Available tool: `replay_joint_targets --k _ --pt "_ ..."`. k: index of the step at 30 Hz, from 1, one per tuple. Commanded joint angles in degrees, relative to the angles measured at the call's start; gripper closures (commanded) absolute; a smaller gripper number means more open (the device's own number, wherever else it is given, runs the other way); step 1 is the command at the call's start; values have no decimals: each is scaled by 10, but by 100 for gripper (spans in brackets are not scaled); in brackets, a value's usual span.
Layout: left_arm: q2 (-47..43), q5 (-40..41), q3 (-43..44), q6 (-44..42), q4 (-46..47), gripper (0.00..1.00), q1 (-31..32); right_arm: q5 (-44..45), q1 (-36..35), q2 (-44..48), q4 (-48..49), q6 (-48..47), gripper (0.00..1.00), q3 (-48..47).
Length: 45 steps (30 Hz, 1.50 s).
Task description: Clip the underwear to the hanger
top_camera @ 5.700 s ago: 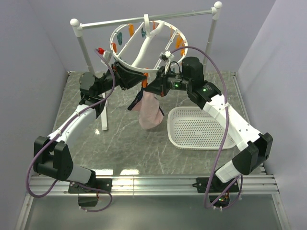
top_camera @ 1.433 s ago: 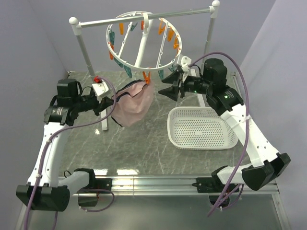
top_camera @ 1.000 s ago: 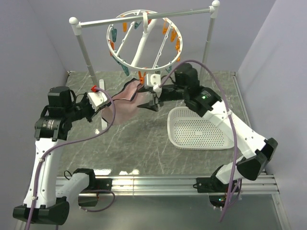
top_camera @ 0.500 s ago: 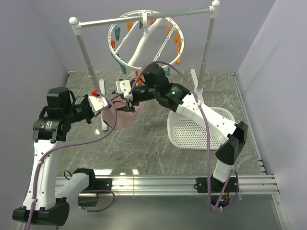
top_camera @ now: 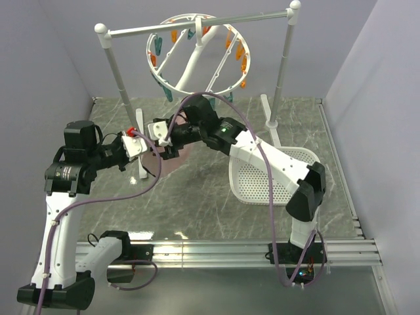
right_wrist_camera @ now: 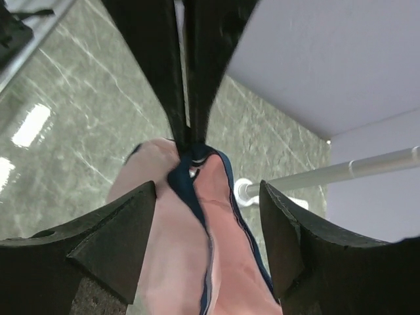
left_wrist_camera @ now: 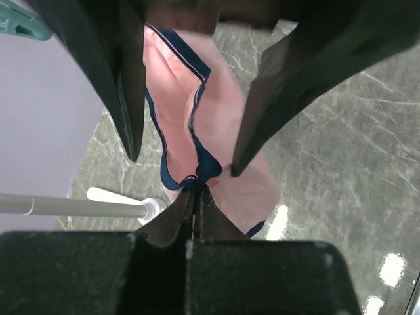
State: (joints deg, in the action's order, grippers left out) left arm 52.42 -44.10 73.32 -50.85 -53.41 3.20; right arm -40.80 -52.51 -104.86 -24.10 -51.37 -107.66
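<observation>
— Left claw (left_wrist_camera: 197, 193) is clamped on the navy edge of the underwear (left_wrist_camera: 220, 111), which hangs below the hanger (top_camera: 195, 60).
— We note the right claw (right_wrist_camera: 205, 197) wide, astride that same edge. We judge a second grip is in hand; next, close, then lift to a clip (top_camera: 240, 51).

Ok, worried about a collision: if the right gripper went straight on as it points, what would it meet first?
Most likely the underwear, whose navy edge lies between the open jaws of the right gripper; the left gripper, pinching it, comes just behind. Depth is hard to judge.
</observation>
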Motion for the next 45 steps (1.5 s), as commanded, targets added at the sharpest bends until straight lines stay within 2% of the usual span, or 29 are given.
replay_joint_targets --k 1,3,6,7,9,10,12,18,19,20,22,23,25,31,34,38,43,45 --pt "-7 -32 26 -28 -13 100 0 19 -1 -15 -8 -25 31 -29" --pt "-9 -32 24 -32 -14 100 0 22 2 -18 -5 -27 35 -27" --pt "-10 -23 22 -23 -13 100 0 25 6 -21 -8 -27 47 -27" --pt "-10 -21 23 -21 -15 100 0 25 7 -19 -8 -26 55 -26" --pt "-9 -18 22 -7 -9 100 0 24 9 -18 -8 -22 64 -26" --pt "-8 -15 22 3 -7 100 0 22 10 -18 -10 -22 74 -27" --pt "-7 -13 20 9 -3 97 0 20 10 -18 -16 -20 84 -34" --pt "-14 -2 17 36 0 84 -1 17 15 -19 -29 -3 94 -55" --pt "-17 -1 15 39 0 79 -1 16 16 -20 -30 -2 98 -57" --pt "-19 0 15 42 2 70 -1 15 17 -19 -31 1 100 -58" --pt "-22 -2 9 59 22 62 -1 14 18 -20 -31 5 100 -60" --pt "-28 -2 7 67 36 54 -1 13 18 -20 -33 5 100 -62" --pt "-33 2 -2 95 61 48 -1 12 18 -22 -41 7 100 -64" --pt "-52 -5 -37 95 136 28 -1 7 19 -23 -51 19 100 -69" --pt "-45 -27 -44 73 136 25 -1 7 19 -23 -46 36 100 -75" --pt "-26 -45 -38 42 99 12 -1 6 22 -25 -47 63 100 -87" --pt "-52 -40 -85 63 175 15 -1 -2 25 -30 -52 88 100 -99" --pt "-53 -32 -89 75 201 25 -1 -2 25 -28 -55 90 100 -99"
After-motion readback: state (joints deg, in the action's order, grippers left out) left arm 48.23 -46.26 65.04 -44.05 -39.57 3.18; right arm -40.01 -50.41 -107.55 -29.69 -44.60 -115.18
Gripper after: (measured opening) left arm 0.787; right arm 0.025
